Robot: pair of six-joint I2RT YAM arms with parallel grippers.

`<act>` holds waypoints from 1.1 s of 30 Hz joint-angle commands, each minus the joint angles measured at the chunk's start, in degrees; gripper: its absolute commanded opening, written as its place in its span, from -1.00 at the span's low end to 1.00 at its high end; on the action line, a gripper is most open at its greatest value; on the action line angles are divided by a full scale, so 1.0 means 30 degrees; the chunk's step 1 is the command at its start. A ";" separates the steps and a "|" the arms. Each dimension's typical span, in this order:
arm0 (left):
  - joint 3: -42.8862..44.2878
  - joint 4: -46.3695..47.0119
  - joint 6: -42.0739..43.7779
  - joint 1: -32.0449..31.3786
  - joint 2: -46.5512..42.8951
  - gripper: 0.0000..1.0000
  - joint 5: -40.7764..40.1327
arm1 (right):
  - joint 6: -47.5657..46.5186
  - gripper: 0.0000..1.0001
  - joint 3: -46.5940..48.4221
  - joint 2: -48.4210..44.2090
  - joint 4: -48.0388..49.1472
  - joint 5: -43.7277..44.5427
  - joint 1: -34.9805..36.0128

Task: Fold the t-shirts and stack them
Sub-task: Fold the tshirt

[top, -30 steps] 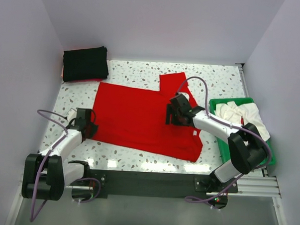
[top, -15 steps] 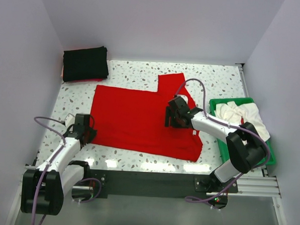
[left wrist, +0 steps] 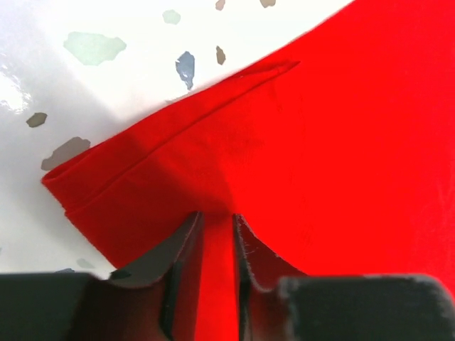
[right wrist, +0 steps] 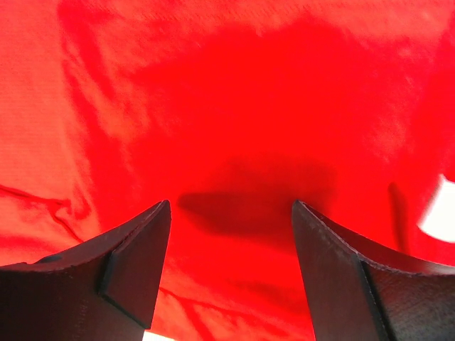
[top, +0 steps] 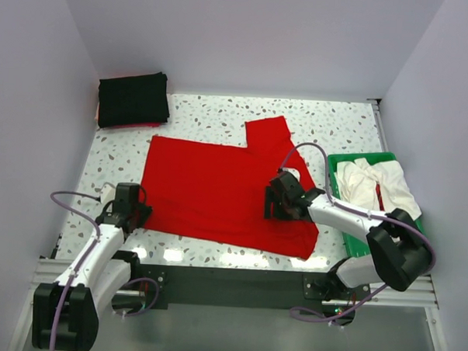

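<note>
My left tool (left wrist: pixel 217 226) is slightly open at the 8 o'clock corner of the red t-shirt (top: pixel 210 191), which lies spread mid-desk (top: pixel 213 112), while my right tool (right wrist: pixel 231 213) gapes wide, empty, just above its 3 o'clock side.

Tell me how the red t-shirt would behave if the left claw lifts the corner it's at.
Probably floppy: the red t-shirt lies flat with soft wrinkles, so it would likely drape and trail rather than hold its shape. Its corner folds over on itself near the left claw, which suggests thin, light cloth that is easy to lift.
</note>
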 commanded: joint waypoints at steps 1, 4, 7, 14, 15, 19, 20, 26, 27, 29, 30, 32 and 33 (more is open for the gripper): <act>0.0588 -0.2190 0.0055 -0.0117 -0.0022 -0.36 0.0508 | 0.0086 0.46 0.0109 -0.0936 -0.1466 0.0469 0.0088; 0.2548 -0.2808 0.0990 -0.0117 0.0153 -0.06 0.0217 | -0.0558 0.49 0.2239 -0.0792 -0.2170 0.0819 0.0059; 0.5909 -0.2138 0.1931 -0.0059 0.1322 0.15 -0.0895 | -0.1640 0.49 0.4932 -0.0031 -0.2785 0.1319 -0.0350; 1.3265 0.1646 0.4860 -0.0059 0.9898 -0.11 -0.3091 | -0.2755 0.46 0.9569 0.3130 -0.0650 -0.0702 -0.4303; 1.4262 0.1731 0.5616 -0.0059 1.2115 -0.14 -0.3675 | -0.2815 0.46 1.0096 0.3715 -0.0503 -0.0789 -0.5003; 1.9006 0.1001 0.6239 0.0000 1.6670 -0.25 -0.4676 | -0.2319 0.44 1.2380 0.5885 0.0552 -0.2165 -0.6268; 1.9511 0.0884 0.6268 0.0000 1.7345 -0.26 -0.4706 | -0.2231 0.44 1.2822 0.6701 0.0554 -0.2283 -0.6386; 2.2501 0.0707 0.6268 0.0000 2.1390 -0.32 -0.4121 | -0.2844 0.43 1.5314 0.8464 -0.0149 -0.2109 -0.6767; 2.2795 0.0533 0.6268 0.0000 2.2091 -0.32 -0.3830 | -0.2903 0.43 1.5491 0.8554 -0.0236 -0.2051 -0.6826; 2.3295 0.0473 0.6298 -0.0029 2.2623 -0.33 -0.3652 | -0.3137 0.44 1.5726 0.8729 -0.0237 -0.1934 -0.6856; 2.3354 0.0472 0.6240 -0.0029 2.2944 -0.33 -0.3623 | -0.3167 0.44 1.5756 0.8847 -0.0237 -0.1933 -0.6943; 2.3413 0.0501 0.6181 -0.0029 2.3181 -0.33 -0.3593 | -0.3255 0.44 1.5844 0.9022 -0.0266 -0.1933 -0.7001; 2.3384 0.0647 0.6181 -0.0029 2.3414 -0.33 -0.3622 | -0.3284 0.44 1.5873 0.9198 -0.0267 -0.2020 -0.7060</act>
